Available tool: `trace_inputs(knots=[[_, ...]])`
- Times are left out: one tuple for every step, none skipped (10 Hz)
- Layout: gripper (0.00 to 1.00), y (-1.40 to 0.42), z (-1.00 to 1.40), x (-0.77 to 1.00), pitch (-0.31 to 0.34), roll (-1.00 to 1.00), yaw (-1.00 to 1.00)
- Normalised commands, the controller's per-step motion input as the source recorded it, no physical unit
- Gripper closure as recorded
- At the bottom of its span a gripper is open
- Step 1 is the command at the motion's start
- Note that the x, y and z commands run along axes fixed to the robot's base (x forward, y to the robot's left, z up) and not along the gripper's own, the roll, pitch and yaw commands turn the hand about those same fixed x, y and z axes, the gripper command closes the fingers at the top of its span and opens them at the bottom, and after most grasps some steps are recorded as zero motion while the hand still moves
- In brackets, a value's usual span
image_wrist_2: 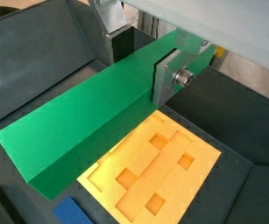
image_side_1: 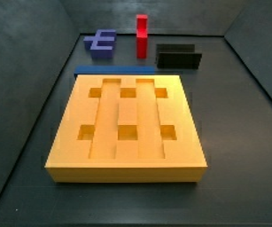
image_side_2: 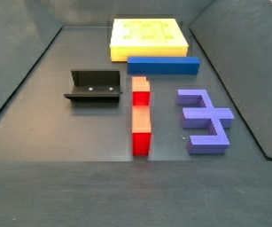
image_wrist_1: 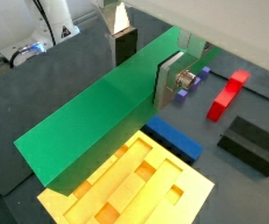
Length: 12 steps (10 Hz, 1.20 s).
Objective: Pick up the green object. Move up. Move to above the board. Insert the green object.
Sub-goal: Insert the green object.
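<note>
The gripper (image_wrist_1: 160, 79) is clamping the green bar (image_wrist_1: 95, 118) near its middle between its silver plate fingers (image_wrist_1: 169, 77), holding it aloft over the board (image_wrist_2: 160, 171) in both wrist views, so the pick-up and lift look done, the move above the board is largely made, and the insertion is left. Neither side view is showing the gripper or the bar. The bar is looking long, flat and smooth, while the board is showing as a matte orange-yellow slab with lengthwise grooves and square recesses, a blue bar (image_side_1: 112, 68) lying just beyond its far edge.
</note>
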Motion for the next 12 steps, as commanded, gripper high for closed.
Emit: trace_inputs(knots=[[1.00,-0.28,-0.64,-0.26,-0.259,-0.09,-0.07],[1.00,-0.27,-0.61,-0.27,-0.264,-0.10,-0.03],[1.00,-0.17,-0.59,-0.28,-0.233,-0.12,0.00],[1.00,-0.09,-0.53,-0.47,-0.263,-0.13,0.02],[1.00,0.00,-0.57,-0.43,-0.267,-0.10,0.13],[1.00,0.00,-0.75,-0.02,-0.070,-0.12,0.19],[1.00,0.00,-0.77,0.00,-0.021,-0.13,0.18],[1.00,0.00,-0.82,0.00,-0.029,-0.14,0.19],[1.00,0.00,-0.83,0.05,-0.029,-0.15,0.21],[1.00,-0.02,-0.86,0.01,-0.041,-0.12,0.19],[1.00,-0.10,-0.92,0.08,-0.004,-0.02,0.08],[1.00,-0.12,-0.89,0.01,0.000,0.00,0.04]])
